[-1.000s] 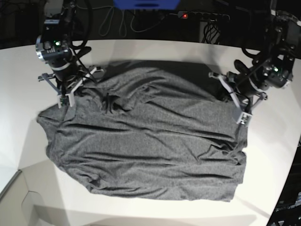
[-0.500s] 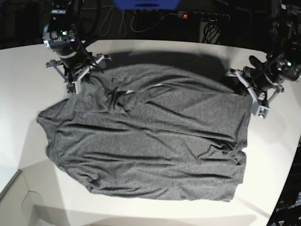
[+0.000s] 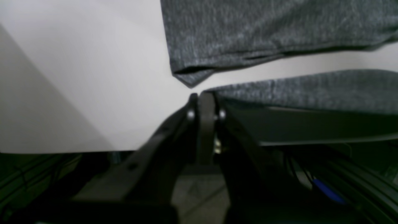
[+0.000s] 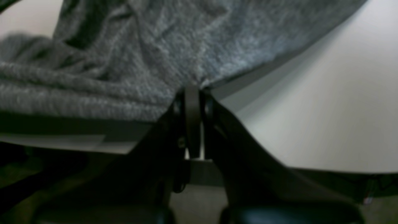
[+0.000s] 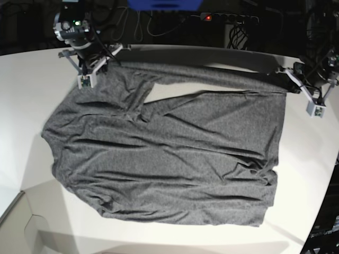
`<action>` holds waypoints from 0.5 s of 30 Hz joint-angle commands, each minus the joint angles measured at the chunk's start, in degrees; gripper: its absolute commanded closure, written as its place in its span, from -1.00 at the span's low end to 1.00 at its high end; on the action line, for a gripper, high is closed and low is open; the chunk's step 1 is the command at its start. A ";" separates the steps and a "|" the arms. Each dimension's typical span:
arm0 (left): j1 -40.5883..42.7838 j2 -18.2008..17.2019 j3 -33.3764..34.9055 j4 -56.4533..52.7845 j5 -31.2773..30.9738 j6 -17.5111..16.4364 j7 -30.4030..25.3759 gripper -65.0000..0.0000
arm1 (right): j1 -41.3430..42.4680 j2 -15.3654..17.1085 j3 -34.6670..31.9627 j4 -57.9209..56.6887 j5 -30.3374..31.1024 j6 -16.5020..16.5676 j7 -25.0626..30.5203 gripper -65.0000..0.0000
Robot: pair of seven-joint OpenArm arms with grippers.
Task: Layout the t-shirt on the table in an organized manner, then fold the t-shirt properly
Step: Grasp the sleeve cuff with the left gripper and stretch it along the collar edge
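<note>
Shirt [image 5: 164, 159] spread over the middle of the white surface [image 5: 26, 90], lower part lying flat, one layer of the far edge pulled taut into a band across the top of the base frame, with a pale gap of bare surface showing beneath that band. Left tool [image 5: 312, 103] at the upper right of the frame, pinched tight on a corner of the cloth; right tool [image 5: 87, 76] at the upper left, likewise clamped on fabric, as both wrist views [image 3: 203, 96] [image 4: 192, 88] confirm with jaws pressed together and knit bunched at the tips. Risk from here: only one layer seemingly caught, so more pulling apart likely to peel it from the layer below and leave a twist instead of a flat spread. Thin pinch at the left corner, so a slip under tension quite possible, dropping that end in a heap. Uneven lift between sides likely to drag the flat lower part askew toward the curved rim. Wrinkles near the collar apt to set in if lowered too fast.
</note>
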 commanded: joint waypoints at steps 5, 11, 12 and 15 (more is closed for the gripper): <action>0.05 -1.06 -0.77 0.77 0.74 0.16 -0.31 1.00 | -0.35 -0.27 2.52 0.86 -0.12 0.03 0.81 1.00; -0.30 -0.88 -0.77 0.25 0.92 0.16 -0.75 1.00 | -1.67 -0.09 2.17 -1.25 -0.03 0.11 0.98 1.00; -0.30 -0.88 -0.77 0.25 0.92 0.16 -0.75 1.00 | -1.67 -0.18 2.17 -1.95 -0.03 0.11 0.98 1.00; -0.39 -0.88 -0.51 0.16 1.01 0.16 -0.75 1.00 | -1.41 -0.36 2.08 -4.06 -0.03 0.11 0.98 1.00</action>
